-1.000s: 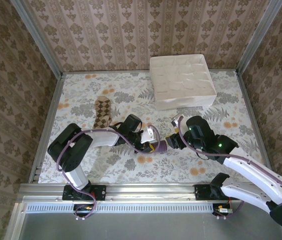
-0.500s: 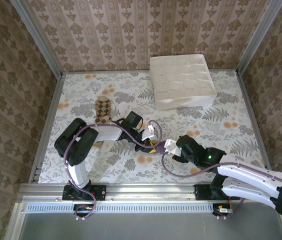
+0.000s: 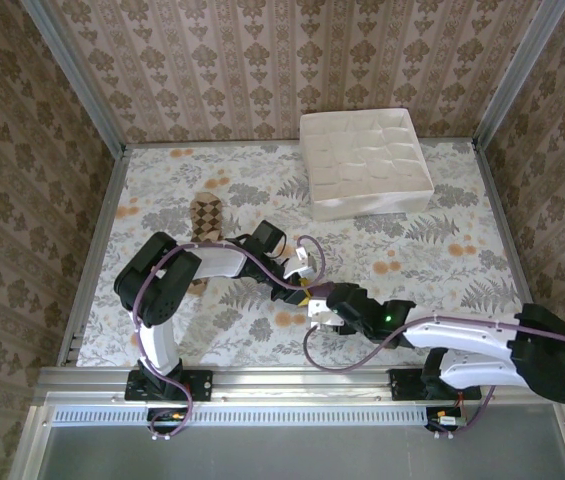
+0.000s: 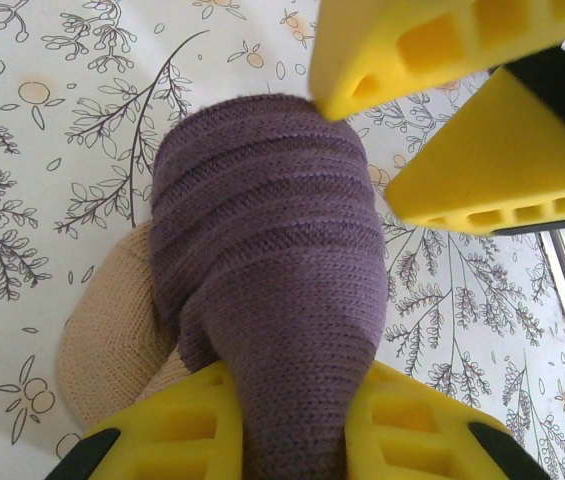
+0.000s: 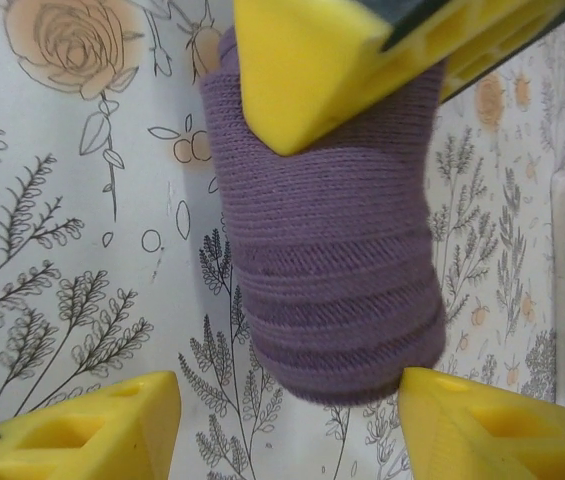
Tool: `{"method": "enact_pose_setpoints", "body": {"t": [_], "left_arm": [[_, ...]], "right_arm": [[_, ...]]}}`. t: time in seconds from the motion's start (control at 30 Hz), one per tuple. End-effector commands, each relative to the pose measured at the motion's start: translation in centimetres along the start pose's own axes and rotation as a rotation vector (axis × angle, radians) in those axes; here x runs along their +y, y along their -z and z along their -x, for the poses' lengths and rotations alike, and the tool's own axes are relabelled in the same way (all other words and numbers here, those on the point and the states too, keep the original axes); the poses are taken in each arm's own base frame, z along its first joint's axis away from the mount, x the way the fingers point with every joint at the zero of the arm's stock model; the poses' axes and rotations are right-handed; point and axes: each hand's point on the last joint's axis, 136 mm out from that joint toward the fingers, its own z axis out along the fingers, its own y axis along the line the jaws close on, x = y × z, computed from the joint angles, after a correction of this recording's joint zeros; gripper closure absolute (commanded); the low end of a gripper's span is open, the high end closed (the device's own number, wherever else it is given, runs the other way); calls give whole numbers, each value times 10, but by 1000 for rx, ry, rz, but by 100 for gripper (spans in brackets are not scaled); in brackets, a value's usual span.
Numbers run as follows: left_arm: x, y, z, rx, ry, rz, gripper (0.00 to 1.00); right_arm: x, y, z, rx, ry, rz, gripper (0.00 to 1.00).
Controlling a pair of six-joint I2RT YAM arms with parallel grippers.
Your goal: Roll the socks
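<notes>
L tool [image 4: 292, 420] clamps rolled sock [image 4: 262, 250]; R tool [image 5: 287, 420] open, sock end between tips. Close R squarely, no slack.

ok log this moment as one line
left gripper: shut on purple sock | right gripper: open, straddling its free end | argyle sock: flat on table

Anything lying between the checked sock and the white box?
No. In the top view the stretch from the checked sock to the white box is bare flowered tablecloth.
</notes>
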Motion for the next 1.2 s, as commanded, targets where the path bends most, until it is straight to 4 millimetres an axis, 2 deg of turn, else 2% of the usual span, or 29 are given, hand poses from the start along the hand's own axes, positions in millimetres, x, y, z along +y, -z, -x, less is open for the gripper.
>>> {"method": "enact_pose_setpoints", "body": {"t": [0.0, 0.33, 0.7, 0.83, 1.07, 1.17], "left_arm": [[-8, -7, -43, 126, 156, -25, 87], [-9, -6, -44, 129, 166, -45, 88], [-12, -4, -40, 110, 183, -91, 88], [-10, 0, -38, 93, 189, -95, 88], [-9, 2, -37, 84, 199, -101, 87], [-7, 5, -38, 84, 194, -84, 85]], "right_arm": [[-14, -8, 12, -2, 26, -54, 40], [-20, -26, 26, -7, 57, -66, 40], [-3, -55, 32, -8, 90, 29, 44], [0, -61, 33, -13, 89, 64, 54], [4, -66, 40, -22, 102, 110, 99], [6, -62, 43, -33, 86, 138, 100]]}}
